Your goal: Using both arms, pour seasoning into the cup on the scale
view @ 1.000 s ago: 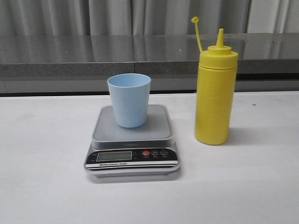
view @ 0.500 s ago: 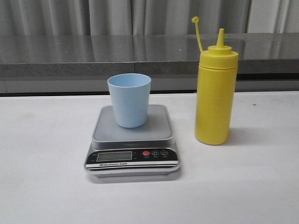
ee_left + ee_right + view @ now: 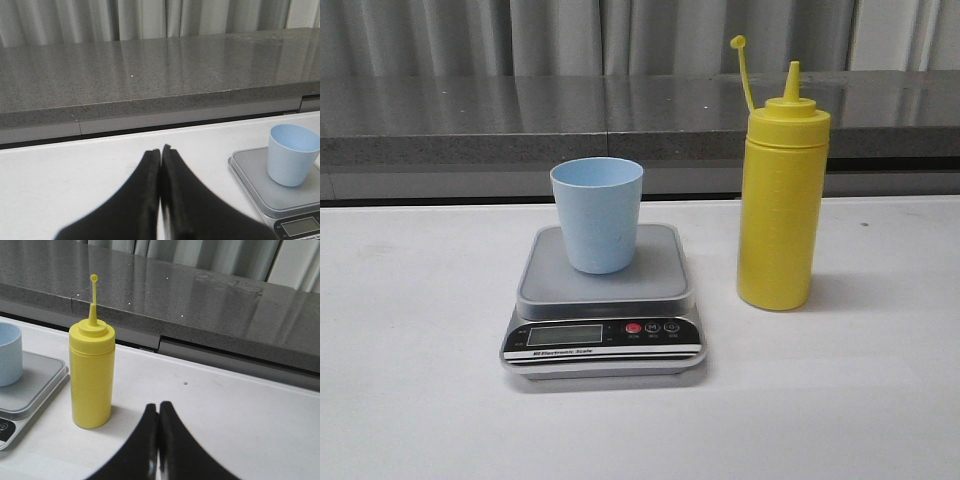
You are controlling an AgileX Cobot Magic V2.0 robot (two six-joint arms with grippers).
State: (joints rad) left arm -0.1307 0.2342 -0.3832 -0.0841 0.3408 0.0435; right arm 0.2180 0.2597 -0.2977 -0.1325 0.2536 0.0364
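Observation:
The pale blue cup [image 3: 597,213] stands upright on the grey scale [image 3: 603,300] at the table's middle. The yellow seasoning bottle [image 3: 781,195] stands upright to the right of the scale, its cap off the nozzle on its tether. Neither arm shows in the front view. In the left wrist view my left gripper [image 3: 160,150] is shut and empty, well left of the cup [image 3: 292,154] and scale [image 3: 260,186]. In the right wrist view my right gripper [image 3: 158,406] is shut and empty, right of the bottle [image 3: 92,376]; the cup [image 3: 9,360] and scale [image 3: 27,390] lie left of it.
A grey stone ledge [image 3: 470,125] runs along the back of the white table [image 3: 410,400], with curtains behind it.

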